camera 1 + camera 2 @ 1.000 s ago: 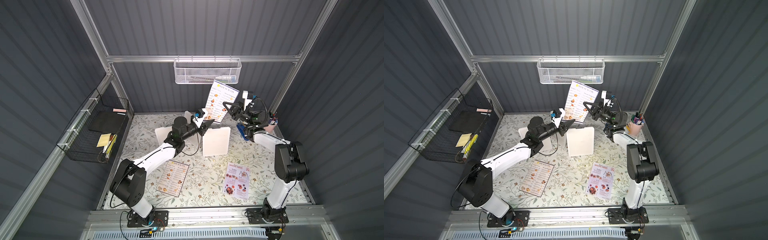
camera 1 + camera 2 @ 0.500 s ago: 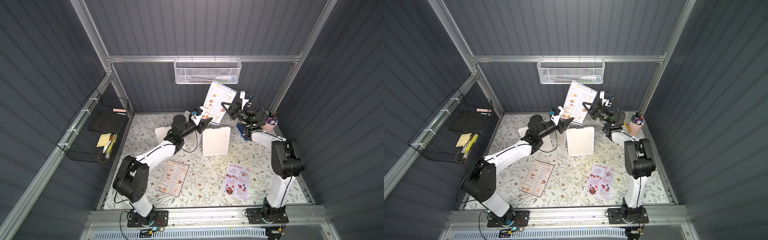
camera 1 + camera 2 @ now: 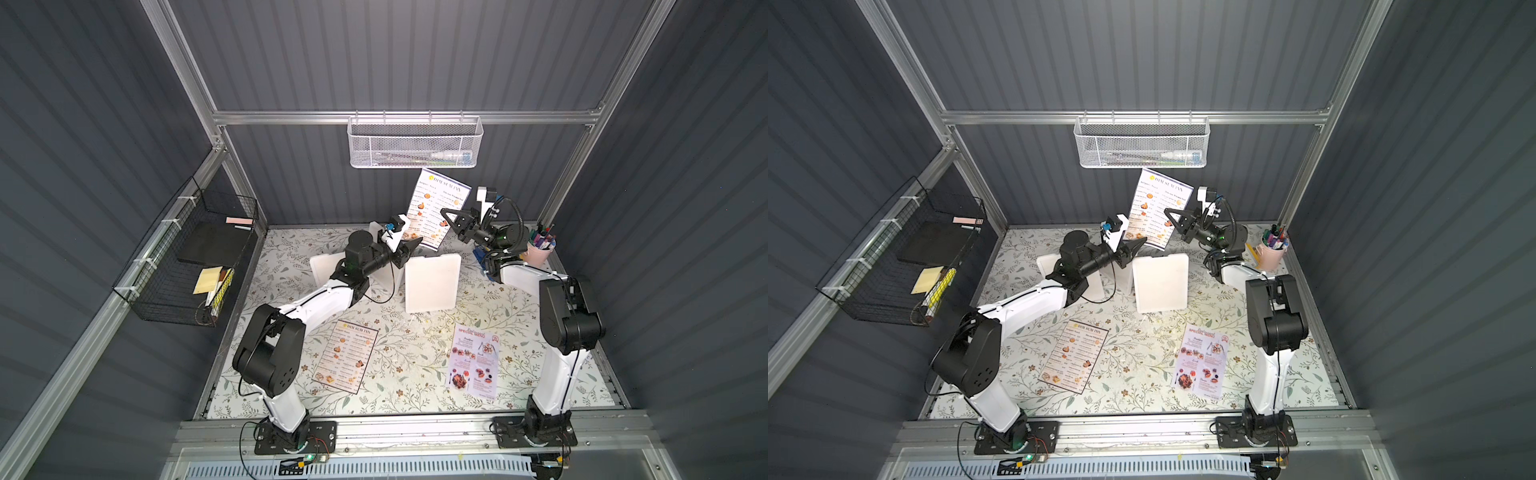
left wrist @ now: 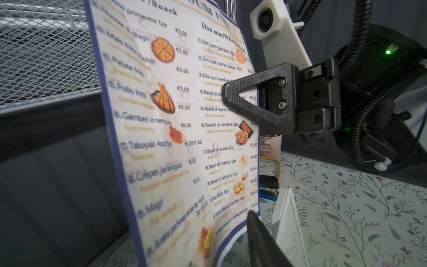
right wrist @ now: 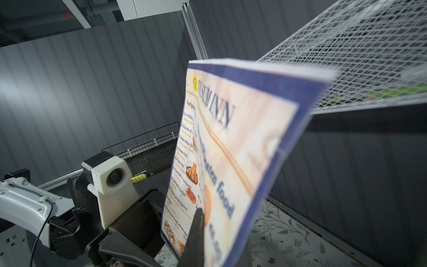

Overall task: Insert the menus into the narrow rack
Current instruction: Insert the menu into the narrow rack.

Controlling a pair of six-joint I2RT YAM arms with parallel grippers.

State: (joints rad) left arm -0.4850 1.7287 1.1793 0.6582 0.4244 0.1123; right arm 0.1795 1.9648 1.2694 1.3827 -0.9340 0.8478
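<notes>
A "DIM SUM INN" menu (image 3: 436,208) (image 3: 1158,208) stands upright in the air, its top edge just under the white mesh rack (image 3: 413,143) (image 3: 1140,141) on the back wall. My right gripper (image 3: 444,212) (image 3: 1167,212) is shut on its right edge; the sheet (image 5: 231,150) rises from its jaws. My left gripper (image 3: 413,243) (image 3: 1140,243) is open at the menu's lower corner. One finger (image 4: 258,235) stands beside the sheet (image 4: 173,115); the other is hidden. A second "DIM SUM INN" menu (image 3: 345,355) and a lavender menu (image 3: 473,363) lie flat near the front.
Two blank white holders (image 3: 430,282) (image 3: 328,268) stand on the floral table under the arms. A black wire basket (image 3: 195,257) hangs on the left wall. A pink pen cup (image 3: 540,249) and a blue item (image 3: 482,255) sit at the back right.
Both arms have stretched slightly further toward the back wall. The held menu stays about where it was under the rack. The left jaws have widened at its lower corner.
</notes>
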